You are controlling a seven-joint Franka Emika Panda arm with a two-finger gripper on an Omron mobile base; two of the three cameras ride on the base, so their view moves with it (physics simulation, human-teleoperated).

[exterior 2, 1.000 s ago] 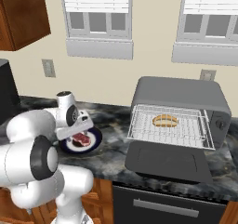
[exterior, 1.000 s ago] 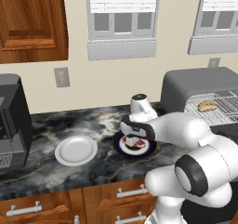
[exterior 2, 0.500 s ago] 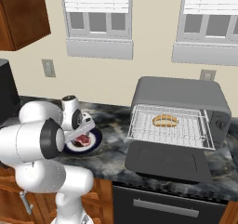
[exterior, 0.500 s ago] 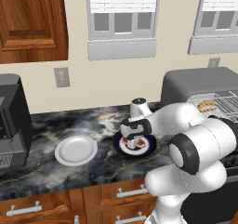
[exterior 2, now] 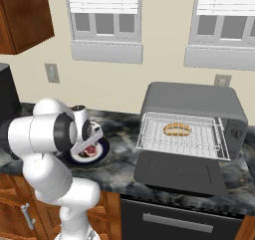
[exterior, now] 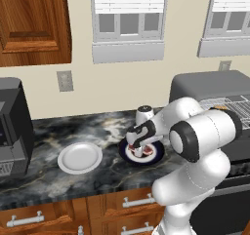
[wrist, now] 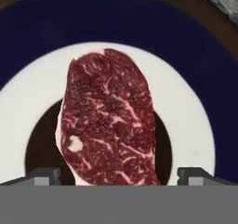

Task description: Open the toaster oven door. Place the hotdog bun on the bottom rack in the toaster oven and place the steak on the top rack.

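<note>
Dark fingertips: the gripper point(wrist: 119, 176) has its jaws spread wide, one tip at each lower corner of the hand view, nothing between them but the near end of the steak point(wrist: 109, 118).
Steak: dark red, marbled, pale at the rim, lying flat on a plate point(wrist: 195, 121) with a navy edge, a white ring and a dark centre; the hand view looks straight down on it from close above.
Contact: whether the tips touch the meat or the plate cannot be told.
Left base view: the gripper point(exterior: 138, 145) hangs low over the navy plate point(exterior: 155, 155), with a sliver of red steak point(exterior: 146, 151) beside it; an empty white plate point(exterior: 79, 157) lies apart to the left, and a black appliance point(exterior: 12, 127) stands at the counter's far left.
Right base view: the toaster oven point(exterior 2: 194, 117) is plain here, its toaster oven door point(exterior 2: 179, 174) dropped flat forward, and the hotdog bun point(exterior 2: 177, 129) lying on a pulled-out wire rack point(exterior 2: 182, 137).
Which rack: cannot be told.
Counter: dark marbled stone point(exterior 2: 122, 157) carries plate and oven, well apart.
</note>
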